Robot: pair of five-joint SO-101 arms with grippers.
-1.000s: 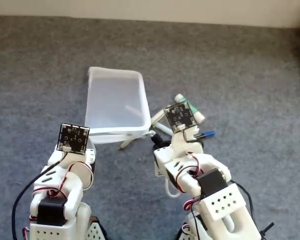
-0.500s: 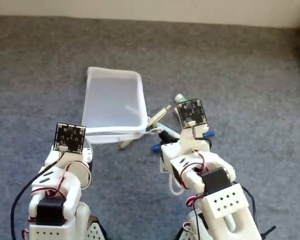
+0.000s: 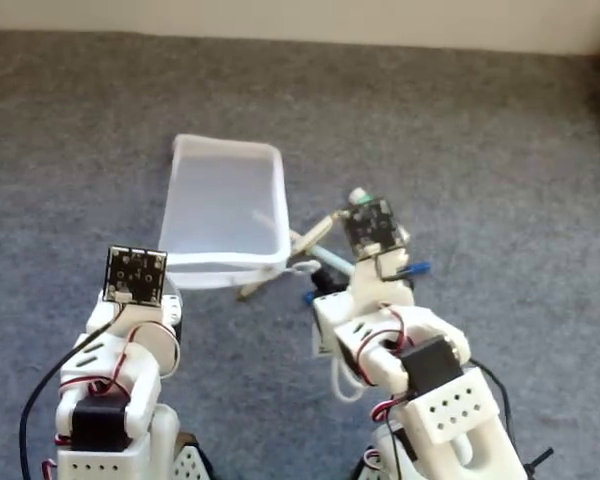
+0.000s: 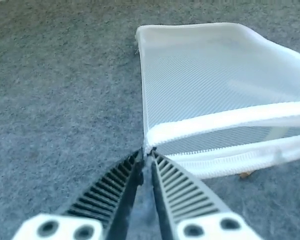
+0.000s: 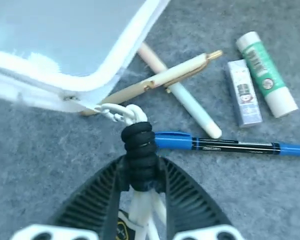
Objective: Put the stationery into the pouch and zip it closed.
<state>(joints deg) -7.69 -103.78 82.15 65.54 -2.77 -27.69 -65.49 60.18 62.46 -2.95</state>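
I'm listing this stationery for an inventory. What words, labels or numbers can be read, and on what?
On the blue pen: small barrel print, too small to read.
On the green glue stick: label print, too blurred to read.
On the eraser: sleeve print, too blurred to read.

Pouch (image 4: 205,75): translucent mesh cloth. Table cover (image 3: 480,120): rough grey felt. Zip pull (image 5: 138,150): matt black cord.

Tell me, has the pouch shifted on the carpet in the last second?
Yes. In the high view the near end of the pouch has slid left, away from the blue pen, which stayed put. Its far end barely moved.
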